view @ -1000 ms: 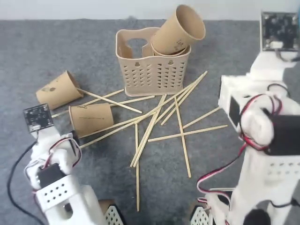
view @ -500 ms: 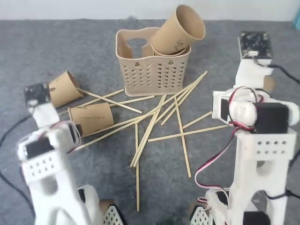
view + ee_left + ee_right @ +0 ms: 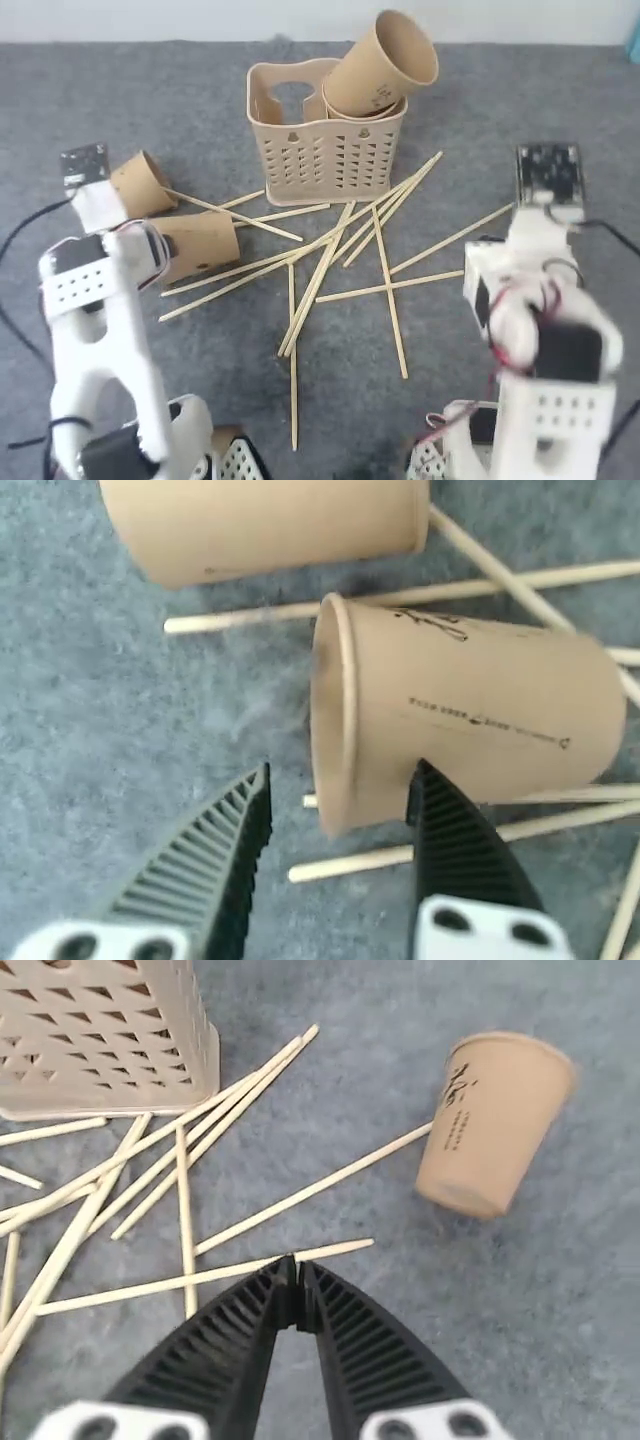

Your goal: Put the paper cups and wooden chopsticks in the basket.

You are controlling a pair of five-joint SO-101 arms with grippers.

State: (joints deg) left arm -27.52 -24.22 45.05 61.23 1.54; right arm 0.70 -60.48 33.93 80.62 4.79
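My left gripper (image 3: 343, 780) is open and straddles the rim of a paper cup (image 3: 480, 725) lying on its side; one finger lies over the cup's wall, the other off its open mouth. A second cup (image 3: 260, 525) lies just beyond it. In the high view these two cups (image 3: 140, 185) (image 3: 205, 245) lie at the left. My right gripper (image 3: 292, 1265) is shut, its tips just over a chopstick (image 3: 200, 1280). A third loose cup (image 3: 490, 1120) lies on its side beyond it. The basket (image 3: 325, 150) at the back holds tilted cups (image 3: 380, 65).
Several wooden chopsticks (image 3: 320, 265) lie crossed on the grey carpet between the two arms, fanning out from the basket's front. More chopsticks (image 3: 400, 590) run under and beside the left cups. The right arm (image 3: 545, 310) stands at the right front.
The left arm has moved a little forward over the two left cups. The right arm has pulled back and down toward the front, its wrist board now lower in view.
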